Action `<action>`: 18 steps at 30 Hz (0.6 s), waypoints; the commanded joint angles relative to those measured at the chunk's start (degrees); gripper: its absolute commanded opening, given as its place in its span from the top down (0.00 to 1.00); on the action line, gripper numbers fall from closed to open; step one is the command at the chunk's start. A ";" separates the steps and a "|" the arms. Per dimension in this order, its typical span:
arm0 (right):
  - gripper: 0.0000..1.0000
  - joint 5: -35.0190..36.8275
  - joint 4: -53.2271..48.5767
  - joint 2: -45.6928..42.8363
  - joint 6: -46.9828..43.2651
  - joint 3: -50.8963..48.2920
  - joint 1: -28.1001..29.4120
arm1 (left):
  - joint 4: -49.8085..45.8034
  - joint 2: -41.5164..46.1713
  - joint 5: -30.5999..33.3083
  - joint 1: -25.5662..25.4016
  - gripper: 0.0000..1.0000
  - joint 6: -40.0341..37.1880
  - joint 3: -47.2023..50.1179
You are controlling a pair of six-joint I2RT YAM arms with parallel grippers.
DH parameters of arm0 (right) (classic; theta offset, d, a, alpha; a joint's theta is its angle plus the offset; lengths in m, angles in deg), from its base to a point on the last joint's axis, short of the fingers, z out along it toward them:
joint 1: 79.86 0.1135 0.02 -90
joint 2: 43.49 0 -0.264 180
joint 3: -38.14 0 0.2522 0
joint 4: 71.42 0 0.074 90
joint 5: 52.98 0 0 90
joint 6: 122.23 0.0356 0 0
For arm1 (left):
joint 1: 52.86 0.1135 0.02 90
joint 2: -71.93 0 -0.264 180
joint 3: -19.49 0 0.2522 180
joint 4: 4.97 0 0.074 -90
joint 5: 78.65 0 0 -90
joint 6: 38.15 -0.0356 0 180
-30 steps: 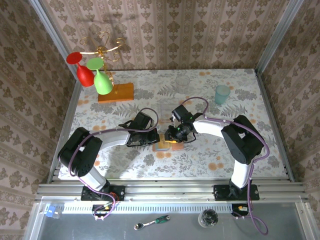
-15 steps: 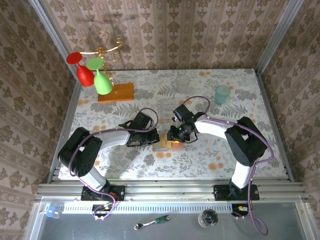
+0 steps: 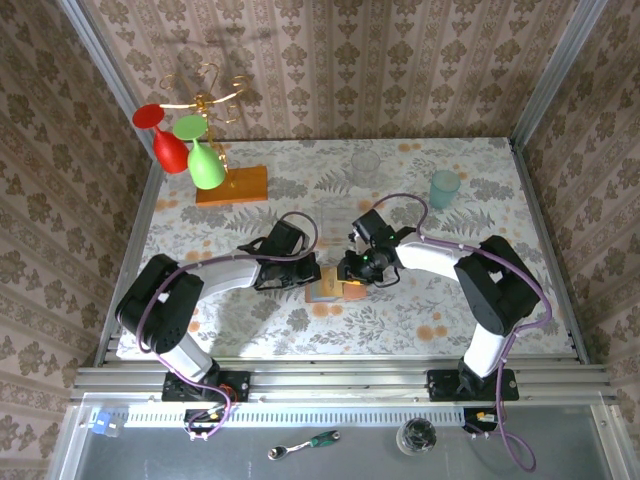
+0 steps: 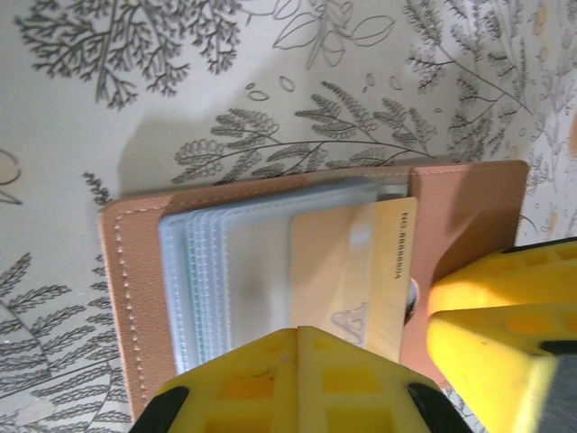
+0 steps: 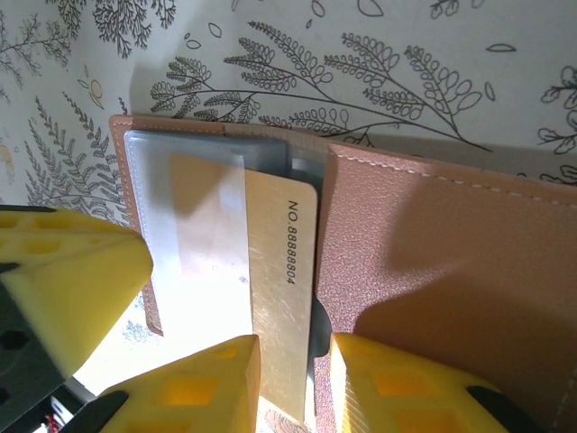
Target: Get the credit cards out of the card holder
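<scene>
The credit card [image 5: 281, 262] sat between the right pincer's parted tips; a slow straight pull seemed best, the pressed-together left pincer [image 4: 296, 365] pinning the card holder [image 4: 469, 203]

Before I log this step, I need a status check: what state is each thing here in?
Brown leather card holder, lying open on the table.
Tan plastic card, sticking partly out of its clear sleeve.
Left tool, shut, tips at the holder.
Right tool, part closed astride the card's exposed end; grip unclear.
Teal cup, upright.
</scene>
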State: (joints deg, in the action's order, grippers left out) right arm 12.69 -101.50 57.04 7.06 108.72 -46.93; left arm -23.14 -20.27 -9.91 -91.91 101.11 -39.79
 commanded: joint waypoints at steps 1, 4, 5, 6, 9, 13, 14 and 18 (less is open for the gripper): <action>0.73 -3.51 4.38 -1.24 1.19 -1.65 -0.91 | -0.61 0.58 -1.24 -0.52 0.99 -1.45 -1.50; 0.74 -4.86 6.09 -0.73 1.80 -2.72 -1.61 | -0.99 -0.55 -1.17 -0.60 1.00 -1.55 -1.42; 0.74 -5.44 6.63 -0.63 1.93 -3.00 -1.84 | -1.21 -0.97 -1.06 -0.64 1.00 -1.53 -1.33; 0.74 -6.00 6.99 -0.39 2.09 -3.25 -2.05 | -1.18 -1.28 -1.07 -0.63 1.00 -1.53 -1.18; 0.74 -7.68 8.29 0.22 2.41 -3.91 -2.67 | -0.70 -1.98 -1.07 -0.63 1.00 -1.28 -0.65; 0.75 -8.36 8.79 0.76 2.38 -4.52 -3.38 | -1.38 -2.76 -0.90 -0.60 1.00 -1.29 -0.72; 0.75 -8.60 8.92 1.01 2.37 -4.63 -3.52 | -1.52 -2.99 -0.76 -0.59 1.00 -1.31 -0.74; 0.75 -9.90 10.13 1.82 2.57 -5.14 -3.92 | -2.19 -3.69 -0.63 -0.62 1.00 -1.51 -0.82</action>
State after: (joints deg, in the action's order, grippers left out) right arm 5.41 -93.02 57.46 8.76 104.52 -50.50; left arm -23.09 -22.48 -10.56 -92.21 101.08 -39.99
